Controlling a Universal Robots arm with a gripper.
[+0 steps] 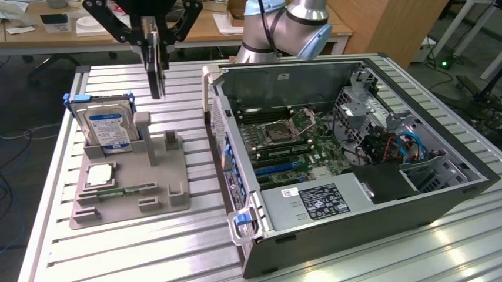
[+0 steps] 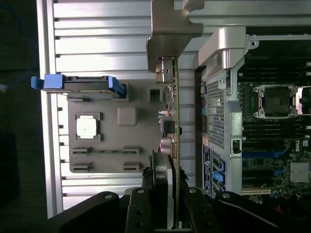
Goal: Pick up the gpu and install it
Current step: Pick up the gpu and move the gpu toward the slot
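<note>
**A:** Exterior view first. What has the gripper got?

**B:** The gripper [image 1: 154, 36] is clamped on the gpu [image 1: 155, 73], with its black fingers pinching the card's upper part from both sides. The card hangs upright, edge-on to the camera, clear of the slatted table [image 1: 157, 247].

**A:** Where does it hang?

**B:** In the air between the hard drive [image 1: 108, 126], which stands in its slot on the grey fixture [image 1: 129, 205], and the open computer case [image 1: 377, 229] on the exterior view's right. It touches neither.

**A:** What else is on the fixture?

**B:** A square processor chip [image 1: 100, 175] lies flat, and a narrow green memory strip [image 1: 126, 191] sits just beside it. Inside the case the motherboard [image 1: 314, 147] lies exposed, and the power supply [image 1: 318, 202] is at the near end.

**A:** Now the wrist view.

**B:** The gpu runs away from the camera as a thin line. It is a green board with small components on one face, and the silvery bracket [image 2: 170, 29] is at its far end. The fingers [image 2: 159, 179] flank it closely on either side. They seem pressed flat against it, though the contact itself is in shadow.

**A:** And beneath it?

**B:** The card sits over the edge of the fixture nearest the case. On one side are the hard drive with its blue rails, the chip and the memory strip. On the other are the case's perforated rear panel [image 2: 216, 111] and the motherboard's blue slots [image 2: 262, 155].
</note>
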